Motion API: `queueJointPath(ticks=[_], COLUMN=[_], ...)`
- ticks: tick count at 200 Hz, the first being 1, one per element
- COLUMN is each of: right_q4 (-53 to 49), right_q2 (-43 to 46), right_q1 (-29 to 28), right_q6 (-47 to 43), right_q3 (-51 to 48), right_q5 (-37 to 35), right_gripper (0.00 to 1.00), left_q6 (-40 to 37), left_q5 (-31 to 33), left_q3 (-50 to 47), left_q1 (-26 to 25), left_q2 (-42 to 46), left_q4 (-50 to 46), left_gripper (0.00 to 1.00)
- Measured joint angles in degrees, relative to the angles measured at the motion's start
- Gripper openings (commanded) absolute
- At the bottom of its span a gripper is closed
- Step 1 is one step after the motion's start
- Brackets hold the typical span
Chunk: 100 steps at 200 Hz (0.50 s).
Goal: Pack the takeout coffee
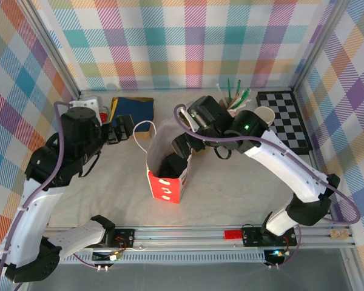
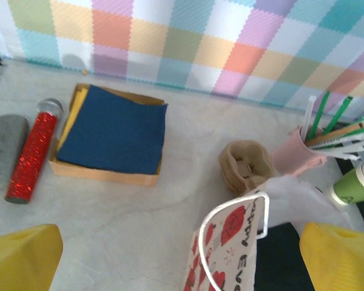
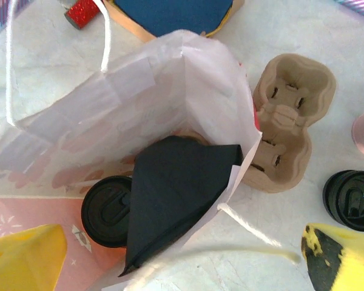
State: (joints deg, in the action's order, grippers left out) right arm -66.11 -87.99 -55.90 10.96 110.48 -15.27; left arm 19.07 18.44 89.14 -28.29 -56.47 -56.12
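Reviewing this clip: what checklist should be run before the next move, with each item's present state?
1. Black-lidded cup inside the paper bag: ok.
2. Bag standing, mouth open: ok.
3. Left gripper open, holding nothing: ok.
4. Right gripper open above the bag, holding nothing: ok.
5. Cup upright, partly under the black sheet: ok.
6. Loose black lids outside the bag: ok, they lie on the table near the cup carrier.

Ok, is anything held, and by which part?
Nothing is held: left end effector and right end effector are open. The black-lidded cup sits in the bag.
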Motion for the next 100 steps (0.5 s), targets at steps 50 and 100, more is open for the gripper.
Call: queueJointPath(ticks=[50,100], right_q4=[0.59,0.98], right_q2=[5.42,9.22], right_q1=[0.00,0.00], right_q6=[-1.73,-3.13], right_q3=[-0.24,-0.96], right_q5=[-0.48,-2.78], right_gripper=[0.99,0.99], left_q6=[-2.05,-1.92], left_q5=[8.04,13.16], left_q3=[-5.38,-11.63], left_q1=[0.00,0.00], left_q2=[8.63,11.93], left_q4=[1.70,3.91], left_gripper=[1.00,1.00])
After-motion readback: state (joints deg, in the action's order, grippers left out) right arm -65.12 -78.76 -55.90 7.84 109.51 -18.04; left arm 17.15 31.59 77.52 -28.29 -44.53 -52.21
